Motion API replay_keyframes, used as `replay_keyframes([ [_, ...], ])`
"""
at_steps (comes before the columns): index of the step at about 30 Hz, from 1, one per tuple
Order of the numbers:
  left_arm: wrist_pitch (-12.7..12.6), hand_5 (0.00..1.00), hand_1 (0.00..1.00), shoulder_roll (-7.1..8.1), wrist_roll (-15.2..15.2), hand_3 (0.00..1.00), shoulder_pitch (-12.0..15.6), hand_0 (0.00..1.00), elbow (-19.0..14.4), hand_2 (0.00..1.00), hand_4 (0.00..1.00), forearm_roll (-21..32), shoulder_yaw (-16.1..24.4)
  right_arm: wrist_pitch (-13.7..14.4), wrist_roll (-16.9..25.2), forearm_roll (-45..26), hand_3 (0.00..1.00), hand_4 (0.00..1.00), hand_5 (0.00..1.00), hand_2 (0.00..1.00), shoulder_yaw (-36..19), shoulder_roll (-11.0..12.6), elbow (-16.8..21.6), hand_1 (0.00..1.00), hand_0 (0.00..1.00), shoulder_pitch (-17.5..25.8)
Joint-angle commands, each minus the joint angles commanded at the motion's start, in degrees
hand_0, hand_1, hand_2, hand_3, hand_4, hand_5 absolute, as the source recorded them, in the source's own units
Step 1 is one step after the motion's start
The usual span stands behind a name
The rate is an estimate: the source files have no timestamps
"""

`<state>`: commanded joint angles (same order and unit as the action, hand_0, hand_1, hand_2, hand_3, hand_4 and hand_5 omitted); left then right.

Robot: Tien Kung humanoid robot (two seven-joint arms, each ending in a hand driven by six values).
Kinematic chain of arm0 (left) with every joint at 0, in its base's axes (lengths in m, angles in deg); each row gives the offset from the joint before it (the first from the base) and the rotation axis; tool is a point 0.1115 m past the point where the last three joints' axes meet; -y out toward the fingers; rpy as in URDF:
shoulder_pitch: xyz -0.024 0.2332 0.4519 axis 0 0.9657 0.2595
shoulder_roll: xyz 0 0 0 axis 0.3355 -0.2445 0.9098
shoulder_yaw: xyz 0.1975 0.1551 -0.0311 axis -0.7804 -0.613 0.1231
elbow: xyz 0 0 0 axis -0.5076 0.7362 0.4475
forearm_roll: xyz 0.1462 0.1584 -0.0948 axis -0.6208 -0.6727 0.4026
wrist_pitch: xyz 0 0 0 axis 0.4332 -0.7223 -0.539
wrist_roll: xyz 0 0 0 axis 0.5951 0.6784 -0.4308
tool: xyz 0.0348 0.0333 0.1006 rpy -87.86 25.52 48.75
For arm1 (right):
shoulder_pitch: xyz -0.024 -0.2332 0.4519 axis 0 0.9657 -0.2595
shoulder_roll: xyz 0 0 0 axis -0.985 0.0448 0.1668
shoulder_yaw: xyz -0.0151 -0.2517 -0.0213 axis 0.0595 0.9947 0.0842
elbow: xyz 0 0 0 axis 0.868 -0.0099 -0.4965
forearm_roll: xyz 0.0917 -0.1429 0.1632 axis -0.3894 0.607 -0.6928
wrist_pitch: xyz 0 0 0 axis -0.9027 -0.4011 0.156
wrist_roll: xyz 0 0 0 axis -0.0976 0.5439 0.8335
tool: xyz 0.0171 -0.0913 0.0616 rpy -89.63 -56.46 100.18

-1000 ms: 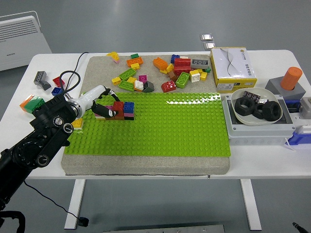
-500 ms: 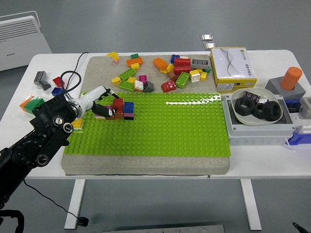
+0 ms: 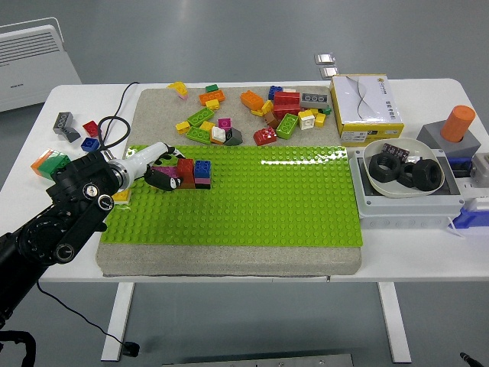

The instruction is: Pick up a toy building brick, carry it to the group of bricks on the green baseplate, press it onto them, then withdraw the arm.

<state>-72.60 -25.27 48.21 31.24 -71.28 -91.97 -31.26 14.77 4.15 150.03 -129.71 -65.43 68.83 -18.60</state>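
Observation:
A small group of bricks (image 3: pixel 194 171), red, blue, pink and black, stands on the green baseplate (image 3: pixel 260 199) near its back left corner. My left hand (image 3: pixel 163 177) lies just left of the group, its black fingers relaxed and holding nothing, the fingertips close to the red brick. The black left arm (image 3: pixel 65 210) comes in from the lower left. Loose bricks (image 3: pixel 252 111) of several colours lie on the grey mat behind the baseplate. My right arm is out of view.
A yellow and white box (image 3: pixel 365 107) stands at the back right. A grey box with a white bowl of black rings (image 3: pixel 403 174) sits right of the baseplate. Several bricks (image 3: pixel 65 141) and a black cable (image 3: pixel 114 126) lie at the left.
My left hand has drawn back a little to the left, off the red brick of the group. The group stays in place on the baseplate.

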Motion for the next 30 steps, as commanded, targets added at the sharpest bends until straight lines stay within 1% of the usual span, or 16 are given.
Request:
replay_keyframes([
  [2,0.2,0.002,0.971,0.11,0.0,0.672,-0.1,0.921,0.0,0.962,0.601,-0.1,0.0,0.0,0.0,0.0,0.801,0.864,0.908,0.716,0.0,0.0,0.0,0.615,0.517,0.0],
  [3,0.4,0.002,0.972,0.18,0.0,0.687,-0.1,0.922,-0.1,0.964,0.622,-0.1,0.0,0.0,0.0,0.0,0.800,0.863,0.907,0.716,0.0,0.0,0.0,0.614,0.517,0.1],
  [8,1.2,0.002,0.972,0.53,0.2,0.687,-0.2,0.922,-0.1,0.964,0.622,-0.2,-0.1,0.0,0.0,0.0,0.800,0.863,0.907,0.716,0.0,0.0,0.0,0.614,0.517,0.1],
  [9,1.4,0.002,0.978,0.60,0.3,0.733,-0.2,0.924,-0.2,0.975,0.698,-0.2,-0.2,0.0,0.0,0.0,0.800,0.862,0.904,0.716,0.0,0.0,0.0,0.614,0.517,0.2],
  [14,1.9,0.002,0.978,0.89,0.5,0.733,-0.4,0.924,-0.2,0.975,0.698,-0.4,-0.3,0.1,-0.1,-0.4,0.800,0.862,0.904,0.716,0.4,0.1,0.0,0.614,0.517,0.1],
  [15,2.0,0.002,0.979,0.93,0.5,0.794,-0.4,0.926,-0.2,0.982,0.776,-0.4,-0.2,0.1,-0.1,-0.5,0.800,0.860,0.903,0.716,0.6,0.2,0.0,0.614,0.517,0.1],
  [26,1.8,0.002,0.981,1.00,0.4,0.815,-0.9,0.930,0.1,0.990,0.774,-0.4,-0.3,0.1,-0.1,-1.0,0.800,0.861,0.904,0.716,1.1,0.2,0.0,0.614,0.517,-0.1],
  [27,1.8,0.002,0.985,1.01,0.4,0.837,-0.9,0.934,0.1,0.996,0.828,-0.5,-0.2,0.1,-0.1,-1.0,0.800,0.861,0.904,0.715,1.1,0.3,0.0,0.614,0.517,-0.1],
  [30,1.7,0.002,0.985,1.08,0.2,0.837,-1.1,0.934,0.0,0.996,0.828,-0.6,0.1,0.1,-0.1,-1.0,0.800,0.861,0.904,0.715,1.0,0.3,0.0,0.614,0.517,-0.1],
])
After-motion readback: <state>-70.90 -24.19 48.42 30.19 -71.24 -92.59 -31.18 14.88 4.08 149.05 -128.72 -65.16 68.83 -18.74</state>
